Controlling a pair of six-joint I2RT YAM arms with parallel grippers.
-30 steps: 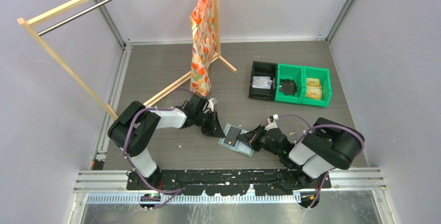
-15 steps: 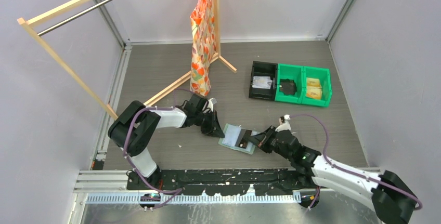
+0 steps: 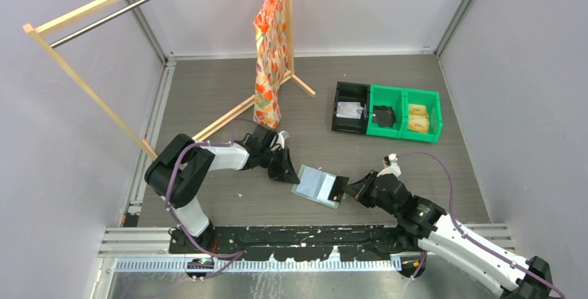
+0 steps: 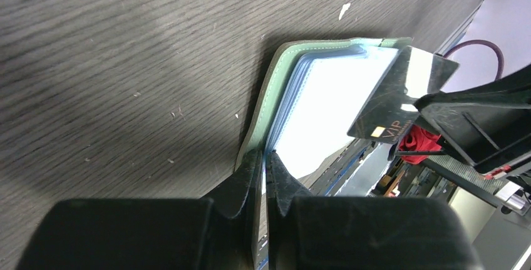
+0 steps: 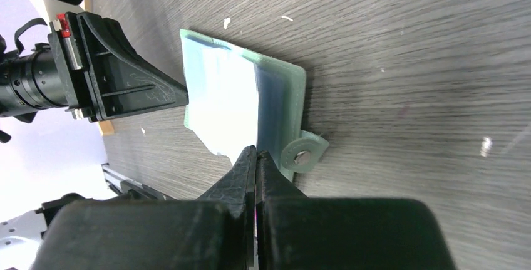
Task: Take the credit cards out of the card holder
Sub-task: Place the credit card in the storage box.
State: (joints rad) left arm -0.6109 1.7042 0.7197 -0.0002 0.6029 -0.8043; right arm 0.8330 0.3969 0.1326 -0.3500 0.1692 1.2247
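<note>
A small sage-green bifold fabric card holder (image 3: 313,185) lies opened flat on the dark grey wood-grain table (image 3: 229,98), its pale blue-grey inner pockets facing up and washed almost white by glare. A rounded green snap tab (image 5: 304,155) with a metal stud juts from its right edge. The holder's left edge is pinched between the fingers of the left gripper (image 4: 265,160). A dark, glossy plastic card (image 4: 401,98) with "VIP" lettering and a small gold mark sits tilted over the holder's right end, clamped by the fingers of the right gripper (image 3: 349,189). Whether its end is inside a pocket cannot be told.
</note>
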